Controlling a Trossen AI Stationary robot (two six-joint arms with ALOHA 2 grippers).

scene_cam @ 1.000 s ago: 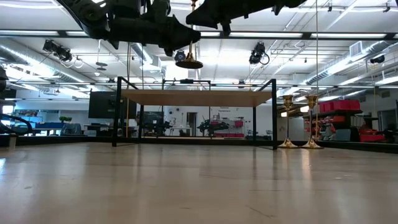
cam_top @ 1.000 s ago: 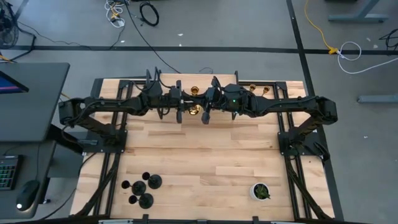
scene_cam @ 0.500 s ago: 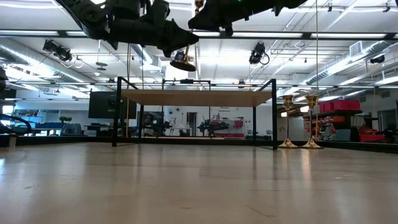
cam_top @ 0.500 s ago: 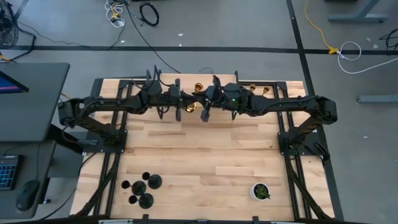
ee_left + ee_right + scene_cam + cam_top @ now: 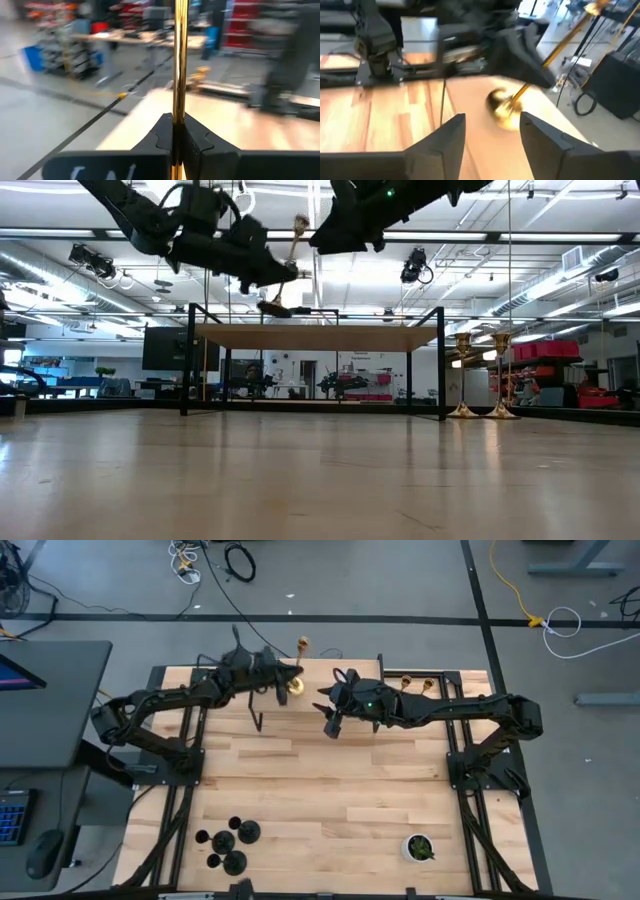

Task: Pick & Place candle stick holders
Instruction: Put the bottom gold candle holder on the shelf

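Carrying the gold candle stick holder (image 5: 298,668) in the left gripper (image 5: 283,678), jaws clamped on its stem, high over the table's (image 5: 330,790) far edge. Right gripper (image 5: 333,712) spread, empty, nearby. Advice: swing slowly, keep clear of right arm, lower base-first.

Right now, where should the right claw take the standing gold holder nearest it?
The thin stem of that gold holder, mid-height, probably approached level from the side away from its twin. It stands upright, base and cup flare wider, and the twin stands close beside.
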